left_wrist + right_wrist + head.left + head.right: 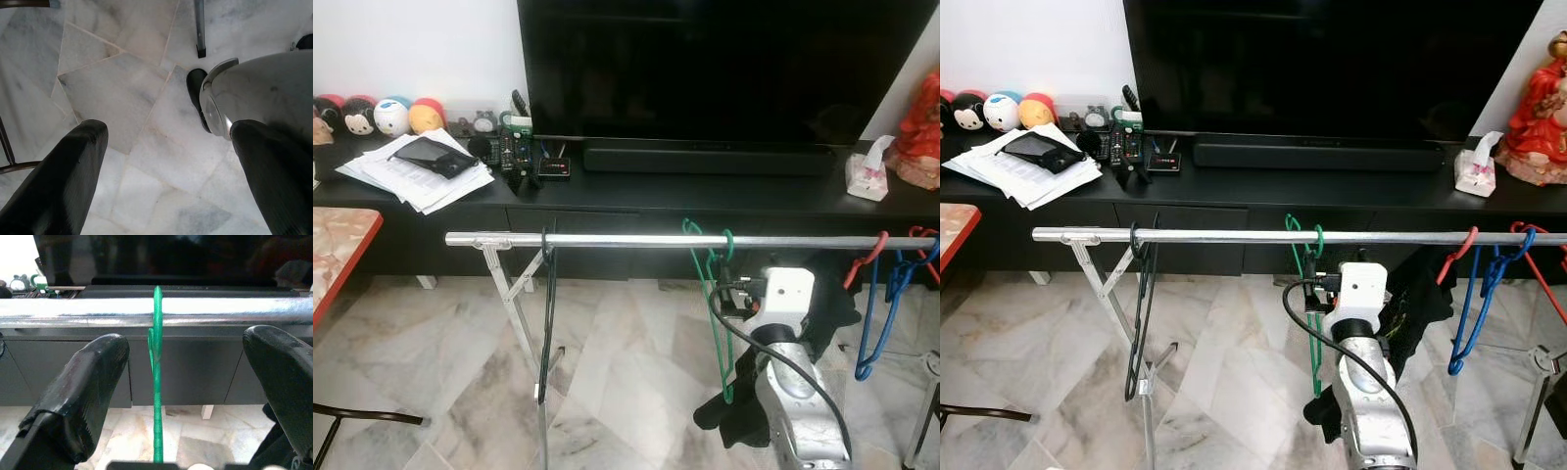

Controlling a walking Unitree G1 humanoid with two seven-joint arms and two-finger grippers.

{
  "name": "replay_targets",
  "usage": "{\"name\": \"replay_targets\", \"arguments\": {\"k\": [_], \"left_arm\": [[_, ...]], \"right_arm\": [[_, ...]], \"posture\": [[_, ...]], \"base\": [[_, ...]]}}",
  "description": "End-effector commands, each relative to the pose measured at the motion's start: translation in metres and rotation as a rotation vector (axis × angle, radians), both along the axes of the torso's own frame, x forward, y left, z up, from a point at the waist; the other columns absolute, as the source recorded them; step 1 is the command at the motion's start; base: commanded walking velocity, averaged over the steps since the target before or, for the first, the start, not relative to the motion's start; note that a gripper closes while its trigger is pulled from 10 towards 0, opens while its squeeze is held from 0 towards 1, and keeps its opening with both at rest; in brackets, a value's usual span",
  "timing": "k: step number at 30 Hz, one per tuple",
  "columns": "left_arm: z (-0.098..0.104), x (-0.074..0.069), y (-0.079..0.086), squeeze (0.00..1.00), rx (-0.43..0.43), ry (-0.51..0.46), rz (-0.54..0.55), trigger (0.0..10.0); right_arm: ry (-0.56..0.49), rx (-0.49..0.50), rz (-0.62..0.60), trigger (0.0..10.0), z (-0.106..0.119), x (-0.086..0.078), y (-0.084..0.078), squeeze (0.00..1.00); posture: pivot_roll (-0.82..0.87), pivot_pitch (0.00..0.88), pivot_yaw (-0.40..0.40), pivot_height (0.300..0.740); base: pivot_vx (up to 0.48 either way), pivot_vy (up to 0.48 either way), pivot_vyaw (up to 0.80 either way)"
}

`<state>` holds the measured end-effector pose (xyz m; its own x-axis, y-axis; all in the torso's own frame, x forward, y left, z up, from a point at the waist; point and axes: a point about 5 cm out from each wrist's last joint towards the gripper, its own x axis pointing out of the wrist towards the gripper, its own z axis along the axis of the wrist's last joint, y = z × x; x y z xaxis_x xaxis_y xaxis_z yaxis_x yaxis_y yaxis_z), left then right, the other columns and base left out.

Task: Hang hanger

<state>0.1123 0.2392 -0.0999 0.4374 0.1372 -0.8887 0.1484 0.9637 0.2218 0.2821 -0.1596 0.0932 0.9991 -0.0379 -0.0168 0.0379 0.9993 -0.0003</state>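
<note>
A green hanger (pixel 713 294) hangs by its hook on the silver rail (pixel 626 240) of a clothes rack, in front of the TV console. My right arm (pixel 788 372) reaches up to it from below. In the right wrist view my right gripper (pixel 186 340) is open just under the rail (pixel 234 313). The green hanger (pixel 157 382) runs down between the two fingers and touches neither. My left gripper (pixel 166 132) hangs open over the marble floor, holding nothing.
A black hanger (pixel 548 313) hangs at the rail's left; a red hanger (pixel 862 259), a blue hanger (pixel 881 313) and a dark garment (pixel 827 313) hang at the right. Behind stand the black console (pixel 705 196), the TV (pixel 724 69) and papers (pixel 416 166). A red-edged table (pixel 337 250) is at the left.
</note>
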Motion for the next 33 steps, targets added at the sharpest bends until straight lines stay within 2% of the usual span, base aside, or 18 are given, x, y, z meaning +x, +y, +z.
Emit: {"name": "replay_targets", "arguments": {"k": [1,14,27,33], "left_arm": [[-0.0016,-0.0071,0.0022,0.00,0.004,0.028,-0.010,10.0],[-0.0006,-0.0072,0.0055,0.00,0.013,0.025,-0.022,10.0],[-0.0010,-0.0078,0.0047,0.00,0.012,0.026,-0.019,10.0],[-0.0007,-0.0074,0.0051,0.00,0.007,0.021,-0.008,10.0]], "right_arm": [[0.019,-0.005,-0.009,10.0,-0.0062,-0.0021,-0.0010,0.00],[0.006,-0.002,-0.014,10.0,-0.0045,0.0017,0.0010,0.00],[0.005,-0.009,-0.002,10.0,-0.0044,0.0061,0.0039,0.00],[0.009,-0.017,-0.009,10.0,-0.0053,0.0060,0.0001,0.00]], "posture": [[-0.03,0.000,-0.062,0.740],[-0.03,0.000,-0.049,0.740],[-0.03,0.000,-0.053,0.740],[-0.02,0.000,-0.060,0.740]], "base": [[0.000,0.000,0.00],[0.000,0.000,0.00],[-0.320,0.000,0.00],[-0.348,0.000,0.00]]}}
